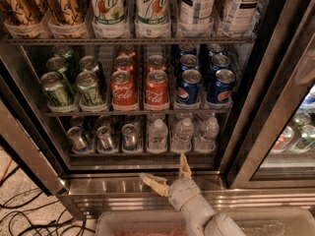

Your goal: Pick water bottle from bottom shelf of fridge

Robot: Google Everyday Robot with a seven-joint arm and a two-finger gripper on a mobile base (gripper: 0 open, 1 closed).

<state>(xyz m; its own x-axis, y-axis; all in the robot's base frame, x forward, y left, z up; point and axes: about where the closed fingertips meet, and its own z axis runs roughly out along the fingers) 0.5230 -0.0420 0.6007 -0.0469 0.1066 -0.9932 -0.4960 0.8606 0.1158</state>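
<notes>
The fridge [147,183] stands open, its steel sill in front. On the bottom shelf [142,154], three small clear water bottles with white caps stand side by side: left [157,134], middle [182,133], right [207,132]. Silver-topped cans [104,137] fill the lanes to their left. My gripper [169,173] is open in front of the sill, just below the bottom shelf. One tan finger [184,165] points up toward the middle bottle, the other [153,182] points left. It holds nothing and touches no bottle.
The middle rack holds green cans [74,85], Coke cans [140,85] and Pepsi cans [204,82]. The top rack holds tall 7up bottles [130,9]. The glass door [278,122] at right is shut. A clear bin [162,222] sits below my arm. Cables [29,215] lie on the floor at left.
</notes>
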